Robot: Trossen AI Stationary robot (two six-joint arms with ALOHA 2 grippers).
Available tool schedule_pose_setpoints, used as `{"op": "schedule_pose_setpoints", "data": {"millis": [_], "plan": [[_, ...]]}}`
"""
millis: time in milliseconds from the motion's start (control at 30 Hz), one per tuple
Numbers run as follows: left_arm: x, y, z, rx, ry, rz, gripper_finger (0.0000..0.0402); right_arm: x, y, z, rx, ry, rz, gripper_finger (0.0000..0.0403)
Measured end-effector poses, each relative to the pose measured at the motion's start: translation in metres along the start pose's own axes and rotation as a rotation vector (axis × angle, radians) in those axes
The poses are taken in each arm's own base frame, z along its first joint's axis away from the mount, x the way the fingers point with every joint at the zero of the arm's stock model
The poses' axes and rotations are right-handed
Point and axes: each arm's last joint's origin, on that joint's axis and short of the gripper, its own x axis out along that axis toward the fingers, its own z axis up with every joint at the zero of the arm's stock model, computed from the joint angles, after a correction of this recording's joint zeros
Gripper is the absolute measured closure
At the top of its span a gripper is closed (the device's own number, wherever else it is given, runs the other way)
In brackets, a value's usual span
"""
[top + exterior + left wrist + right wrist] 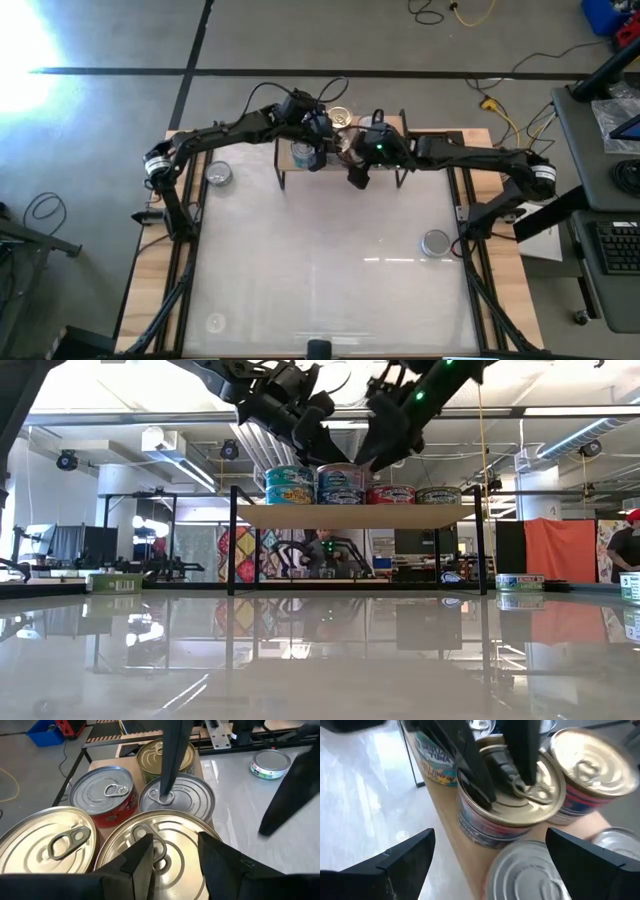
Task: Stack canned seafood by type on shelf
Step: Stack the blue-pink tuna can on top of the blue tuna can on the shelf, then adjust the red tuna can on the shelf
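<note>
The shelf [350,516] carries several tins: two bluish stacks of two [290,485] [343,482], a red-sided tin [390,494] and a gold-topped one [165,755]. My left gripper [175,847] reaches in from the table's left. It stands partly open over the top tin [520,800] of the second stack, with the pull tab [157,855] between its fingers. My right gripper [489,840] hangs wide open by the shelf's near side [357,178], down at the tins and holding nothing. My left gripper's fingertips [485,795] slant down from the table's left onto the gold lid [165,827] of the second stack's upper tin, one on each side of the pull tab. Nothing is pinched between them. I cannot tell whether they touch the lid or hover just above it.
Loose tins sit on the white tabletop: one at the left [218,174], two at the right [435,242]. The shelf's thin black legs [233,540] stand at the table's far edge. A wide stretch of tabletop lies bare toward the near edge.
</note>
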Motion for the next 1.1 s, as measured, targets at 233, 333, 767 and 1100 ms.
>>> {"op": "schedule_pose_setpoints", "data": {"millis": [233,333,767,1100], "plan": [[-0.009,0.003,0.014,-0.014,-0.033,0.018,0.0261,-0.046,-0.010,-0.003,0.019,0.017,-0.064,0.0035],[-0.015,0.003,0.021,-0.012,-0.040,0.023,0.0261,-0.059,-0.019,-0.006,0.061,0.035,-0.199,0.0035],[-0.101,-0.037,0.059,0.013,-0.217,-0.063,0.0261,-0.015,-0.095,-0.028,0.310,0.186,-0.370,0.0154],[-0.148,-0.111,0.041,0.069,-0.386,-0.110,0.0261,0.019,-0.123,-0.032,0.304,0.208,-0.389,0.0284]]}}
